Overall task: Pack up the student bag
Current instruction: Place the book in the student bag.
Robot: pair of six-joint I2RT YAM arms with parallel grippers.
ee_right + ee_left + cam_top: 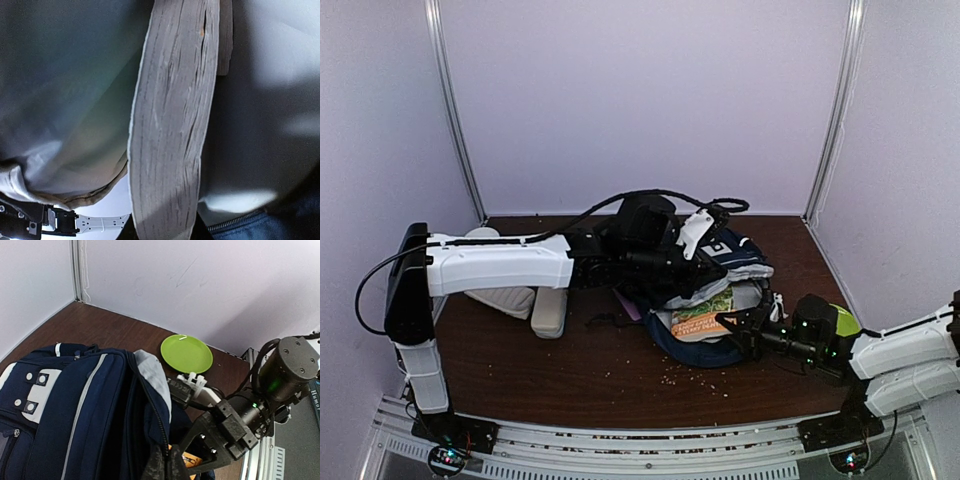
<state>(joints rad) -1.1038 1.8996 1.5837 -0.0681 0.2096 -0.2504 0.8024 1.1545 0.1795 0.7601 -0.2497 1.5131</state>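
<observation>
Right gripper (740, 327) reaches in low from the near right, jaws clamped on the book (170, 125); I'd say slide it in flat, straight into the opening. Mid-table lies the student bag (75, 405), and over it the left gripper (162, 464), arm stretched across, pinches the mouth's edge, best held high.

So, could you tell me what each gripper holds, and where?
Right gripper: thick paperback book, by its near edge. Left gripper: navy fabric backpack, by its opening rim.
</observation>
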